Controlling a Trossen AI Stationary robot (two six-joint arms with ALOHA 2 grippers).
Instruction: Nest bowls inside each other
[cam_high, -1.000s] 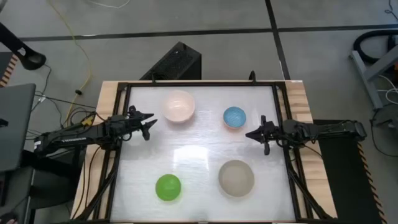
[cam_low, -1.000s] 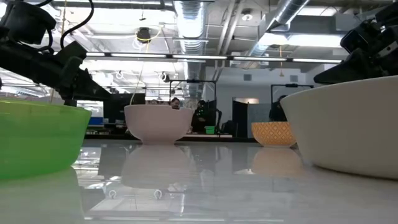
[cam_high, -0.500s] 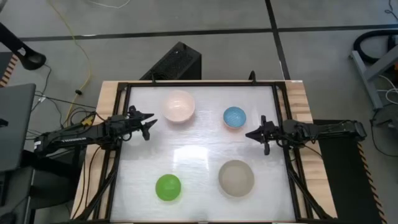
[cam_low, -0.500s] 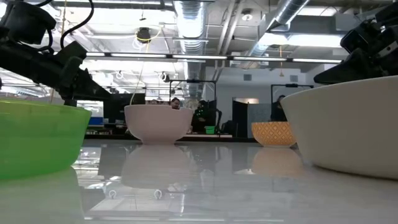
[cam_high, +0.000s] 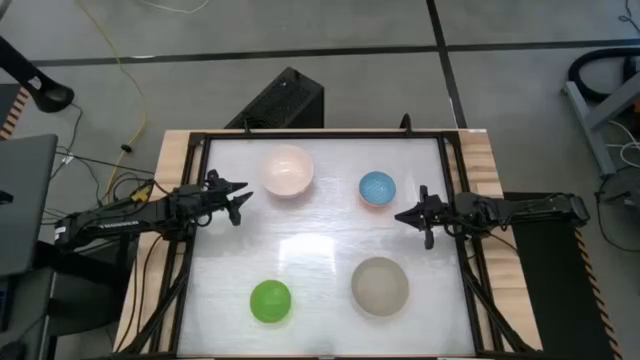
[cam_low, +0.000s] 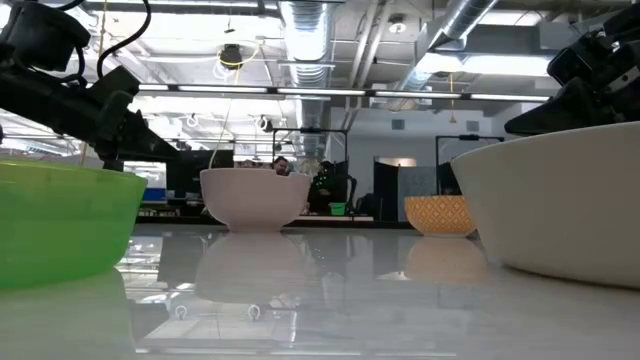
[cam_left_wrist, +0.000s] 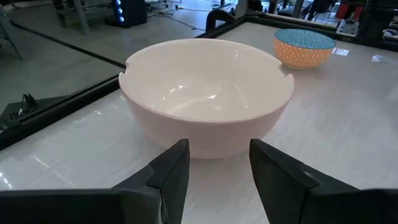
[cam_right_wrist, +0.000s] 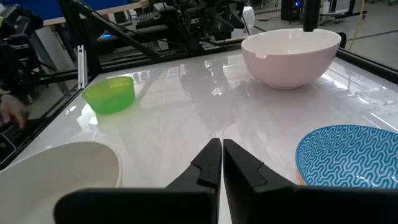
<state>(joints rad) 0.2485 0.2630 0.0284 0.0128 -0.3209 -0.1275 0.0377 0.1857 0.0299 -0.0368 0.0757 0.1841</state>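
Observation:
Four bowls stand upright on their bases on the white table (cam_high: 320, 245). The pale pink-cream one (cam_high: 287, 170) is far left. The smaller light blue one (cam_high: 377, 187), orange-patterned outside (cam_left_wrist: 303, 48), is far right. The bright green one (cam_high: 270, 301) is near left and the grey-beige one (cam_high: 380, 285) near right. My left gripper (cam_high: 240, 200) hovers at the table's left side, open (cam_left_wrist: 219, 163), pointing at the pink-cream bowl (cam_left_wrist: 208, 93) a short way off. My right gripper (cam_high: 403, 216) hovers at the right side, shut (cam_right_wrist: 222, 152), between the blue bowl (cam_right_wrist: 351, 155) and the grey-beige bowl (cam_right_wrist: 56, 168).
A black frame rail (cam_high: 192, 250) runs around the tabletop. A black box (cam_high: 285, 100) sits on the floor beyond the far edge, and a laptop (cam_high: 20, 200) stands off to the left. Bare table lies in the middle between the bowls (cam_high: 320, 240).

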